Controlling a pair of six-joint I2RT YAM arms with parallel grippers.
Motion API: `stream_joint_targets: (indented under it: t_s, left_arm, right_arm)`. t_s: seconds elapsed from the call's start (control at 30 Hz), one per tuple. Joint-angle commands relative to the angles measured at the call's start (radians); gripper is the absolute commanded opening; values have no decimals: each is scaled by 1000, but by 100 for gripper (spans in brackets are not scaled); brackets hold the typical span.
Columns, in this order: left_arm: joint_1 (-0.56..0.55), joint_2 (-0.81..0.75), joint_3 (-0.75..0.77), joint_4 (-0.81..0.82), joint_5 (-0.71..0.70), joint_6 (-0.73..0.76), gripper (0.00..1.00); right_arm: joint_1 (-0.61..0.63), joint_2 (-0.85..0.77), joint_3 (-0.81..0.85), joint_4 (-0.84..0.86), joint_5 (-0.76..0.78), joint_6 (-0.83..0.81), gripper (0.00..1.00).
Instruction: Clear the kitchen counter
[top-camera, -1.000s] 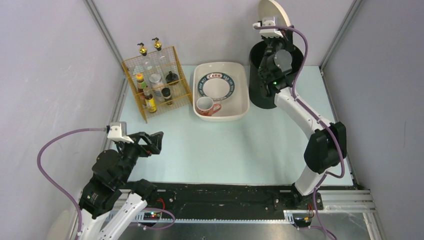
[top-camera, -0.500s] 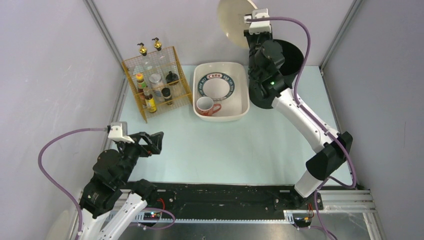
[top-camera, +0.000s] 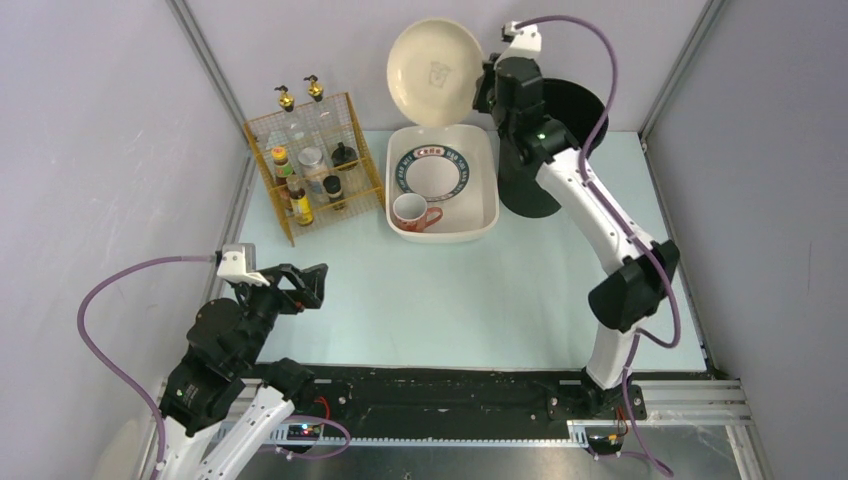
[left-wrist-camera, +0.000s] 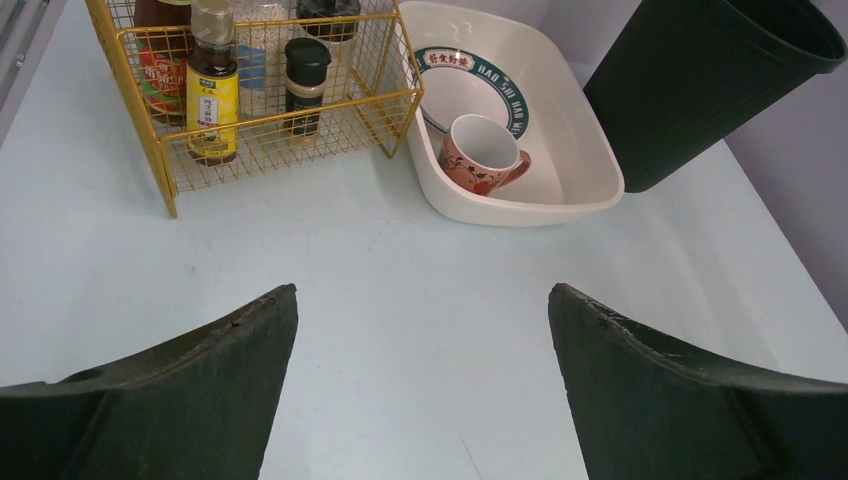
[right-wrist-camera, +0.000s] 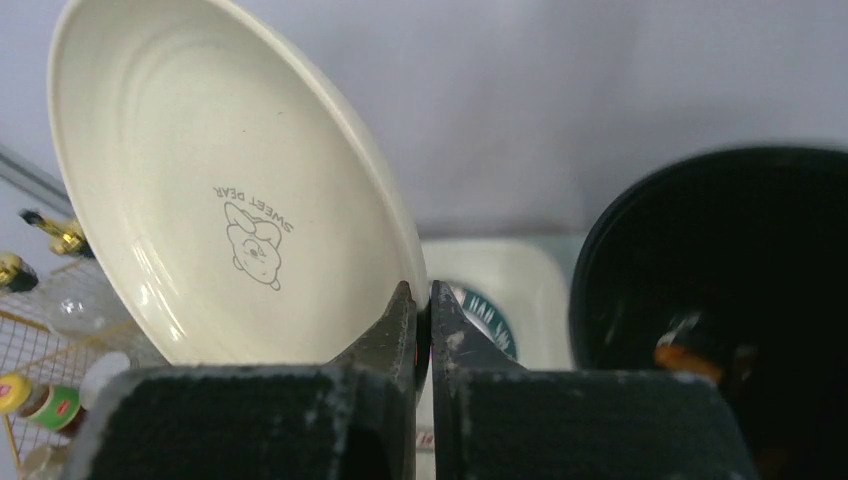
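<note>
A cream plate (top-camera: 433, 70) with a small cartoon print hangs tilted on edge in the air above the far end of the white basin (top-camera: 482, 215). My right gripper (top-camera: 478, 92) is shut on the plate's rim; in the right wrist view the plate (right-wrist-camera: 230, 200) fills the upper left and the gripper (right-wrist-camera: 421, 300) pinches its edge. The pale mint-blue kitchen counter (top-camera: 450, 300) lies below. My left gripper (top-camera: 312, 285) hovers open over the counter's near left, with nothing between its fingers (left-wrist-camera: 200, 380).
The white basin (left-wrist-camera: 585, 195) holds a green-rimmed plate (top-camera: 432, 172) and a pink mug (top-camera: 410, 212). A black bin (top-camera: 545, 190) stands right of the basin, with scraps inside (right-wrist-camera: 680, 350). A yellow wire rack (top-camera: 312, 170) of bottles stands at the far left.
My right arm has swung left from above the black bin, carrying the cream plate over to above the basin. The left arm has not moved.
</note>
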Motion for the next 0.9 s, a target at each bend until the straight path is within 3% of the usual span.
stream_joint_targets:
  t_s: [0.0,0.37,0.87]
  left_arm:
    - [0,13,-2,31,-17,2,98]
    - [0,12,-3,32,-18,2,98]
    - [-1,12,-4,30,-22,3,98]
  right_arm:
    - [-11,56,11,-56,-92,280,0]
    - [-13,124,-197,72,-80,595,0]
    - [-36,335,-45,11,-57,625,0]
